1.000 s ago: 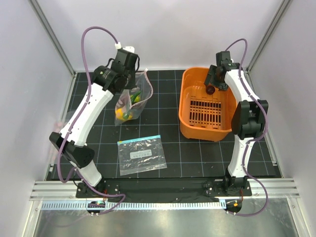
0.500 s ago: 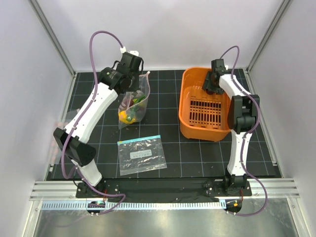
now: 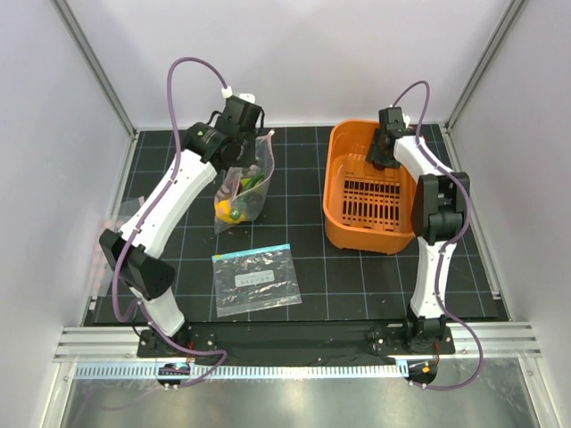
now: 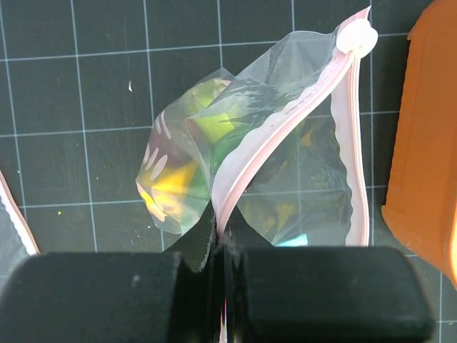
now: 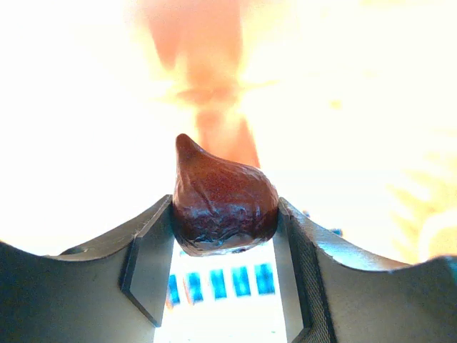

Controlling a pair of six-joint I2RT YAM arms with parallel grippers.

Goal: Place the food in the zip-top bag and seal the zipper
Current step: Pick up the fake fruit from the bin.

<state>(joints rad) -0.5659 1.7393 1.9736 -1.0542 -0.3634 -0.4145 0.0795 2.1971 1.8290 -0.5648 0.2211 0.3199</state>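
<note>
Top view: my left fingers hold the bag up by its mouth, with yellow and green food inside. My right fingers hang over the basket, well to the bag's right, and the basket's left wall lies between.

Left wrist: I am clamped on the zipper, and the mouth gapes toward the basket.

Right wrist: I am clamped on the maroon piece, its point sticking out past me.
</note>
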